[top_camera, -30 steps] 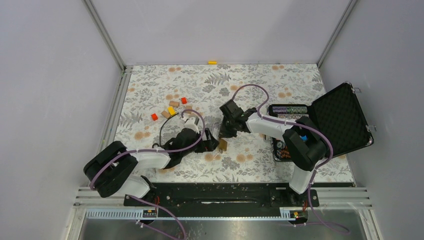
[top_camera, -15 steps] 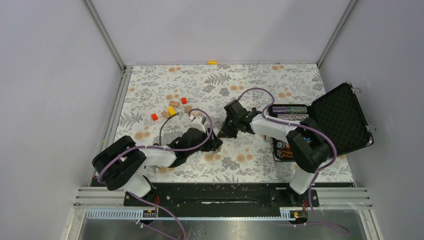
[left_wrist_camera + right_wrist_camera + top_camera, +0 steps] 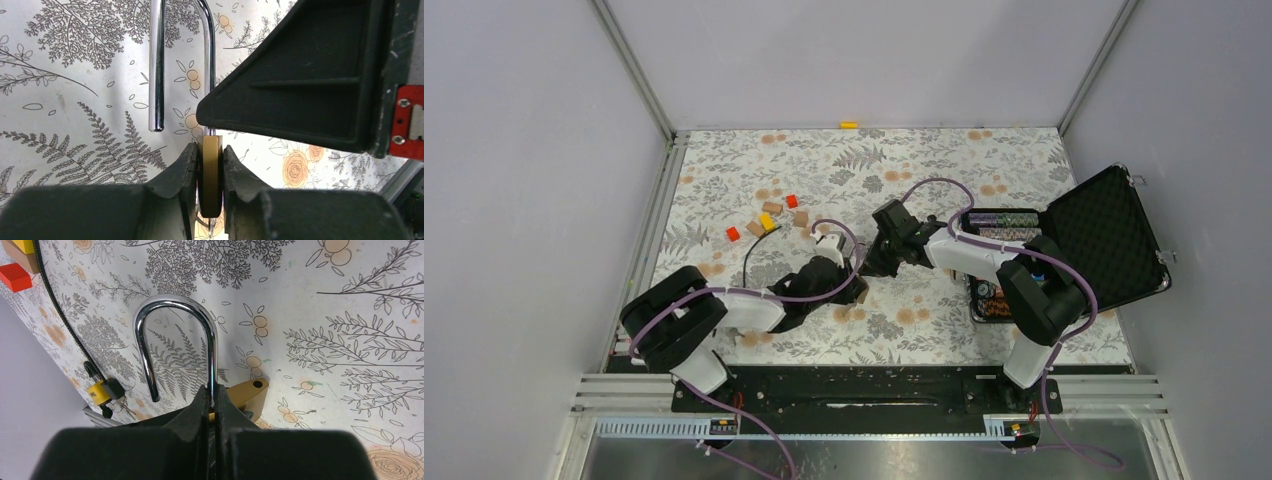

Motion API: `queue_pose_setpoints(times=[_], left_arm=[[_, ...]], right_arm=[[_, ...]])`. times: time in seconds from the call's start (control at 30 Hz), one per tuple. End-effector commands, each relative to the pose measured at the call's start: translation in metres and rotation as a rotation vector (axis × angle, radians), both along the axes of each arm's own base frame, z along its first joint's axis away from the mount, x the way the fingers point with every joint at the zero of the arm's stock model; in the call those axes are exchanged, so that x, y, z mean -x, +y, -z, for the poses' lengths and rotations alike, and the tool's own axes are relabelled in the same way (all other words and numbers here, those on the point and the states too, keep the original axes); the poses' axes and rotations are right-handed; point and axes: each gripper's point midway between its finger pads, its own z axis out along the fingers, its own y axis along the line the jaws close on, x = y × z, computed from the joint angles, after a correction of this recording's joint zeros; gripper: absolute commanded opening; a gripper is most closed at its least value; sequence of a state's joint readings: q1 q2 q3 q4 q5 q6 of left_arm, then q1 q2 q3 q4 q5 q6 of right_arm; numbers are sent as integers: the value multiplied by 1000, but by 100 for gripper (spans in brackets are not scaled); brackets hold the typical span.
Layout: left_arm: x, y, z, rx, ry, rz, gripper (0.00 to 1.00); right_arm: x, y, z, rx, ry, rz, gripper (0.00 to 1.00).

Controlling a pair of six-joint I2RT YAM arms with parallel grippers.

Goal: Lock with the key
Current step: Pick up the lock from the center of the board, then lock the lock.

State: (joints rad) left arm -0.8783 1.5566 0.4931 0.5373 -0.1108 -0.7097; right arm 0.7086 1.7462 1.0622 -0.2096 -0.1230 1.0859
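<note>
Seen from overhead, a floral-patterned desk (image 3: 984, 170) has two black arms meeting near its middle. At far left lie small red, yellow and tan blocks (image 3: 766, 217), with a thin black cable (image 3: 747, 268) curling below them. The left tool (image 3: 210, 149) is clenched on the brass body of a padlock (image 3: 210, 180), seen edge-on between its fingers, which leave the body's lower end in view. The chrome shackle (image 3: 175, 302) stands open, one leg ending free. The right tool (image 3: 210, 391) is pinched tight on the shackle's other leg, just above the body. From overhead the two tools cover the padlock almost wholly. The right wrist view shows a small yellow lock (image 3: 97, 392) on the cable; something metallic beside it is too small to identify. At far right stands an open black case (image 3: 1104, 235), its contents unclear.
</note>
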Motion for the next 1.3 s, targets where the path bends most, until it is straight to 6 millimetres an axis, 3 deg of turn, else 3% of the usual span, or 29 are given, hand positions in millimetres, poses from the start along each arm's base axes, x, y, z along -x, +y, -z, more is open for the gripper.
queue_pose_setpoints(times=[0.0, 0.03, 0.2, 0.27, 0.47, 0.6, 0.77, 0.97, 1.07, 1.27], left_arm=[[-10, -9, -25, 20, -67, 0, 0], [-10, -8, -28, 18, -76, 6, 0], [-5, -8, -56, -12, -134, 81, 0], [-3, -7, -69, -33, -163, 118, 0], [13, -10, -122, -53, -267, 286, 0], [31, -10, -169, -42, -341, 411, 0], [59, -9, -216, -32, -388, 585, 0], [82, -2, -243, -45, -424, 712, 0], [92, 6, -253, -59, -474, 767, 0], [112, 19, -264, -77, -551, 881, 0]], right_arm=[[-14, 10, -41, -85, -77, 15, 0], [-15, 7, -43, -76, -87, 14, 5], [-23, -23, -60, -24, -192, 29, 50], [-26, -37, -72, -9, -254, 13, 58], [-23, -47, -136, -79, -562, -236, 59], [6, -38, -184, -169, -852, -538, 62], [44, -43, -236, -215, -1170, -748, 83], [74, -50, -265, -219, -1344, -890, 86], [96, -49, -261, -269, -1344, -1022, 84], [121, -48, -260, -362, -1311, -1137, 83]])
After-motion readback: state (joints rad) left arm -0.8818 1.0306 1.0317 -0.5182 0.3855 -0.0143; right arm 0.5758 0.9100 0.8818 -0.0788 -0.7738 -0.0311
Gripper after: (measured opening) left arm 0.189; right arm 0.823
